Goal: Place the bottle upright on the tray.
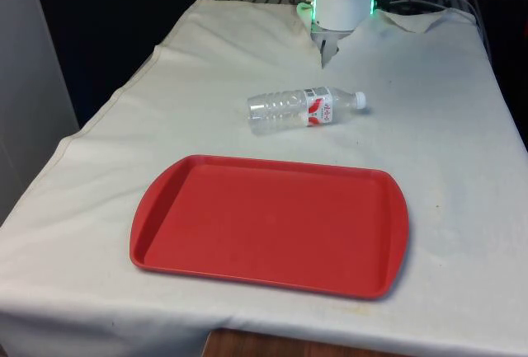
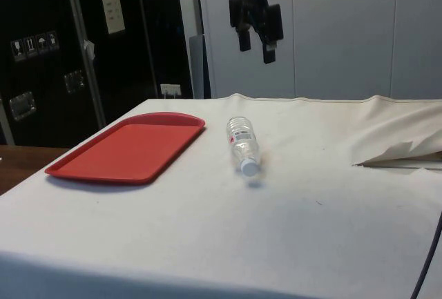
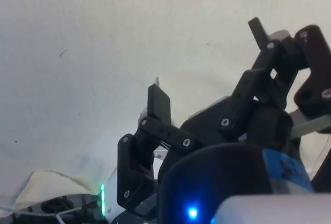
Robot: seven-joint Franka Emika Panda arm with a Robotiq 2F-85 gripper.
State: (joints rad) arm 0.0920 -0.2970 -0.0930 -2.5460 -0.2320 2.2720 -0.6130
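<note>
One bottle (image 1: 303, 110) on the white cloth (image 1: 445, 143), lying on its side, cap toward the front view's right. It sits just beyond the far edge of the red tray (image 1: 272, 225), not touching it. We see the gripper (image 2: 254, 43) hanging high over the table, well apart from the bottle, fingers (image 3: 159, 104) spread with nothing between them. Bottle is clear with a red-and-white label.
</note>
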